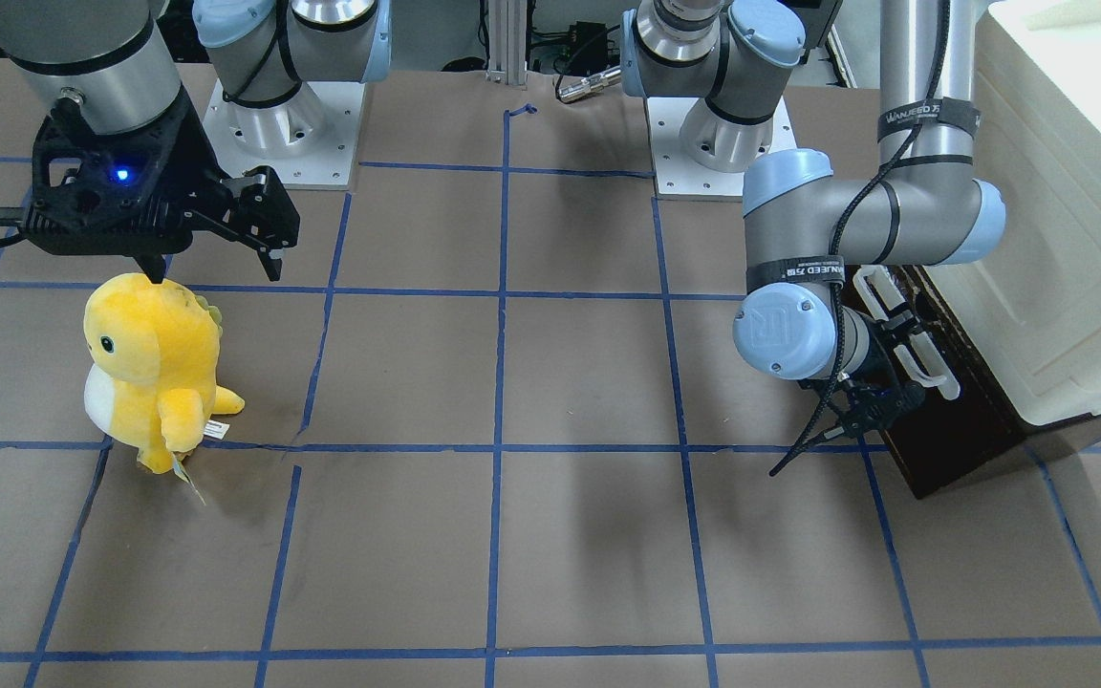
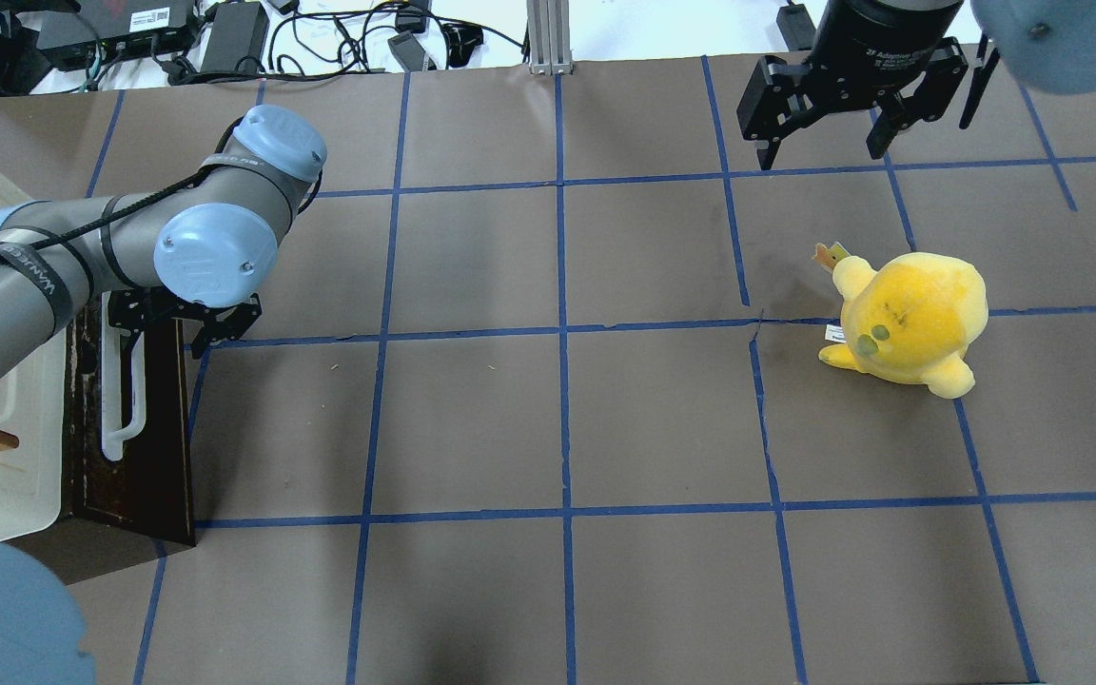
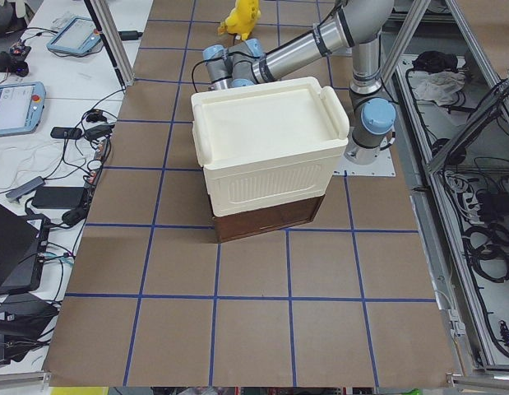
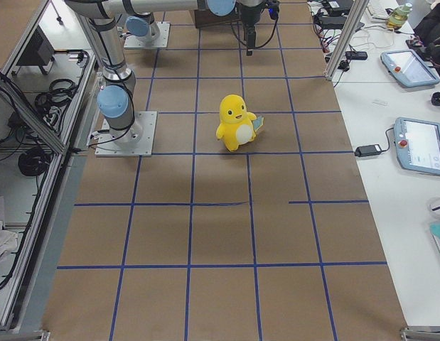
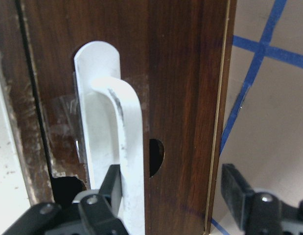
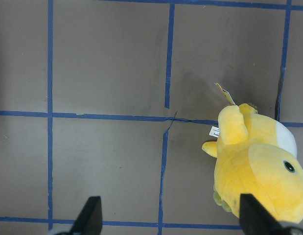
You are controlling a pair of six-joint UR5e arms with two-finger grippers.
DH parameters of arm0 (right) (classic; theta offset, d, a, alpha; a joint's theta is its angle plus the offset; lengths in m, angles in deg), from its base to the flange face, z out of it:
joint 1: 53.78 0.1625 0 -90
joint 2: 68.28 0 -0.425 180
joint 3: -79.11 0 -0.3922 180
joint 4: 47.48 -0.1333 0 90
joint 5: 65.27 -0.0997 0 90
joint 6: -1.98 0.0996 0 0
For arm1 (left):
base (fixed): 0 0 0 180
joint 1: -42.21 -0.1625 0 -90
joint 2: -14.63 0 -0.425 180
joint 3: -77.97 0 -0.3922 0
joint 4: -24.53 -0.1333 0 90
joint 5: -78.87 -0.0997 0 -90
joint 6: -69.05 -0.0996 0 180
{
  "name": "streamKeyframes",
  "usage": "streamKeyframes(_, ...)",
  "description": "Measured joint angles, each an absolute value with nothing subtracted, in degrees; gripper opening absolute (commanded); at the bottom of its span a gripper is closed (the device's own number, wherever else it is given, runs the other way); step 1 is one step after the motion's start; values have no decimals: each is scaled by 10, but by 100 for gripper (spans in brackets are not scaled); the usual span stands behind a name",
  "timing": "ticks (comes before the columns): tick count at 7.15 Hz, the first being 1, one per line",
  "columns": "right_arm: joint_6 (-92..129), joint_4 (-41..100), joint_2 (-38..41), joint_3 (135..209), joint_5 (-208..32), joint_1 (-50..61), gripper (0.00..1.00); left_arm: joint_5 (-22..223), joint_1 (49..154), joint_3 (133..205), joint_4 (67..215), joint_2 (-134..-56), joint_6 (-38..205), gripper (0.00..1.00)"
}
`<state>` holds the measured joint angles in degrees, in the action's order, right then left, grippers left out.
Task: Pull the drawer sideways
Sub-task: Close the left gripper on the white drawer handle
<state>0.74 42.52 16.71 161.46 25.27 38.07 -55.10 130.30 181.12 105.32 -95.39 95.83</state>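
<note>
Overhead view: drawer [image 2: 153,428] sits at 9 o'clock on desk [image 2: 472,419], below white cabinet [image 3: 266,140]. L gripper [image 5: 172,171] is spread wide, w/ white handle [image 5: 117,122] btwn its fingers. R gripper [image 2: 819,152] is also wide and empty, at 1 o'clock, w/ yellow plush [image 2: 910,319] at its 5 o'clock.

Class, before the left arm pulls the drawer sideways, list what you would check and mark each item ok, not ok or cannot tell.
1. The handle sits between the fingers of the left gripper: ok.
2. Fingers closed on the handle: not ok, open with a gap.
3. The plush toy is away from the drawer: ok.
4. The right gripper is away from the drawer: ok, open, across the table.
5. The cabinet is braced against sliding: cannot tell.
</note>
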Motion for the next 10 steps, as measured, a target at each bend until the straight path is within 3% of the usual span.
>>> streamKeyframes(4,7,425,167,1615,253,381,100,-551,1290,1812,1066,-953,954,79)
streamKeyframes(6,7,425,167,1615,253,381,100,-548,1287,1808,1065,-954,958,75)
streamKeyframes(7,7,425,167,1615,253,381,100,-546,1287,1806,1062,-956,959,68)
streamKeyframes(10,7,425,167,1615,253,381,100,-545,1288,1805,1061,-957,959,63)
